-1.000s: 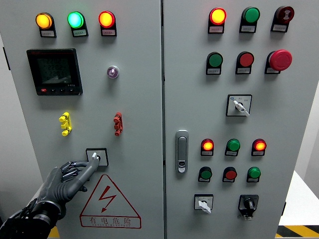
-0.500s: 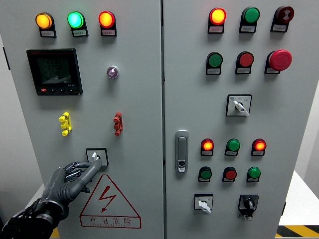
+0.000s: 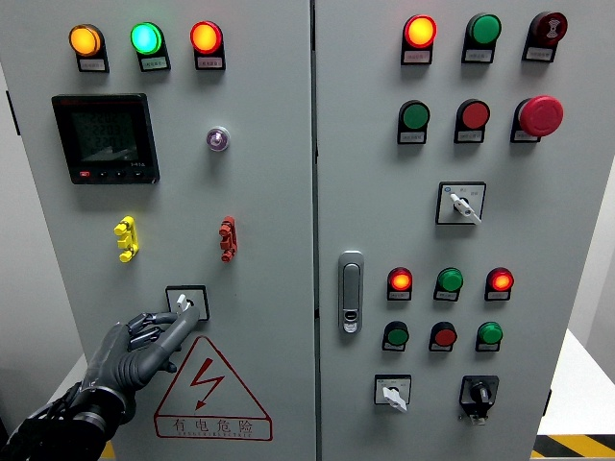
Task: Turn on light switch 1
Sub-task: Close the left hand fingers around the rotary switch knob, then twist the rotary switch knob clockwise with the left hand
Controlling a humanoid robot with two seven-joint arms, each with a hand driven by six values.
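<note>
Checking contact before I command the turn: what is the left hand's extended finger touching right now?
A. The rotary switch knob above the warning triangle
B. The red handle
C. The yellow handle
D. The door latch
A. The left hand reaches up with a fingertip at the rotary switch knob, just above the warning triangle.

The picture was bright, evenly lit and sharp throughout. Lit lamps glowed hard (the green lamp (image 3: 145, 38) nearly bleached), and the left hand (image 3: 135, 348) cast almost no shadow.

White floor (image 3: 581, 384) (striped edge) right.
</note>
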